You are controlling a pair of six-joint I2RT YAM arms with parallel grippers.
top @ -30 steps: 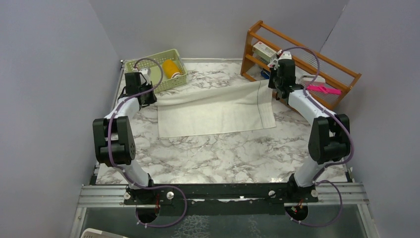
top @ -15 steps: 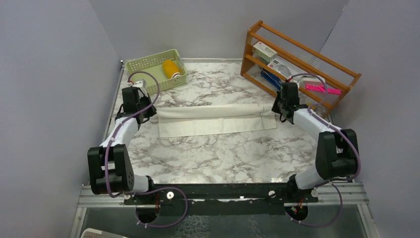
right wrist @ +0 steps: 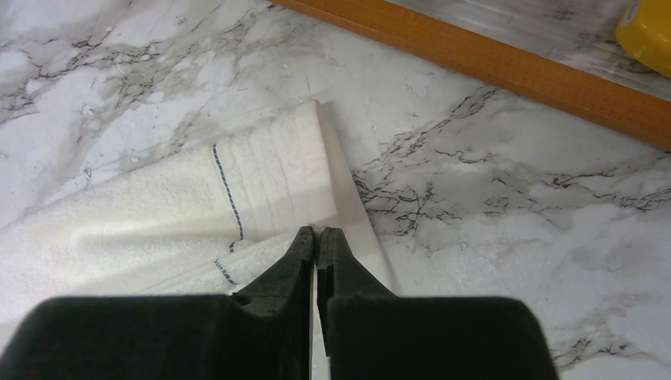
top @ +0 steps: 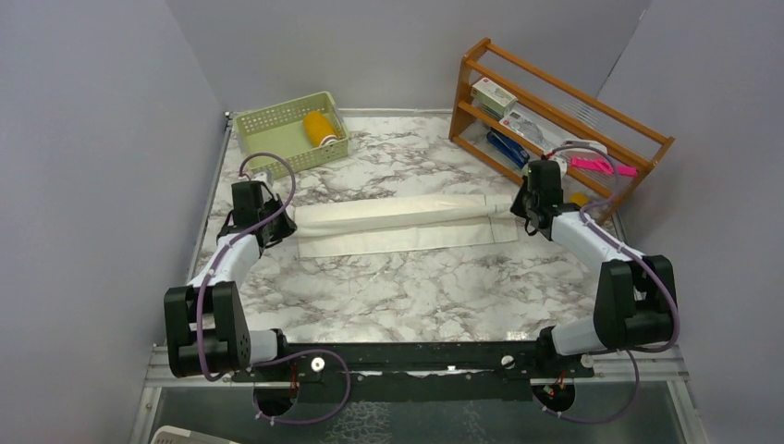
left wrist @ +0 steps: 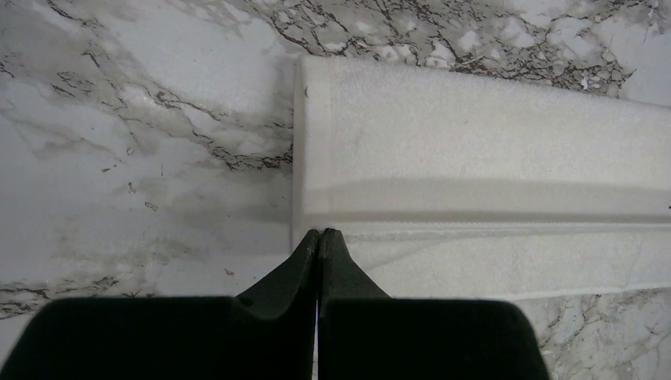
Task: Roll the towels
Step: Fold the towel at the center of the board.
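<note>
The cream-white towel (top: 398, 222) lies across the marble table, its far part folded over toward the near edge into a long narrow band. My left gripper (top: 275, 222) is shut on the folded layer's edge at the towel's left end (left wrist: 443, 150). My right gripper (top: 518, 207) is shut on the same edge at the right end, by the dark stitched stripe (right wrist: 225, 178). The mustard-yellow towel (top: 320, 128) sits rolled up in the green basket (top: 273, 125) at the back left.
A wooden rack (top: 555, 97) holding boxes and a pink item stands at the back right, close to my right arm; its bottom rail (right wrist: 490, 59) and a yellow object (right wrist: 650, 24) show in the right wrist view. Grey walls enclose the table.
Both grippers have drawn the cream towel's far edge toward the near side, folding it over itself. The flat spread towel is now a narrow double-layered band.
</note>
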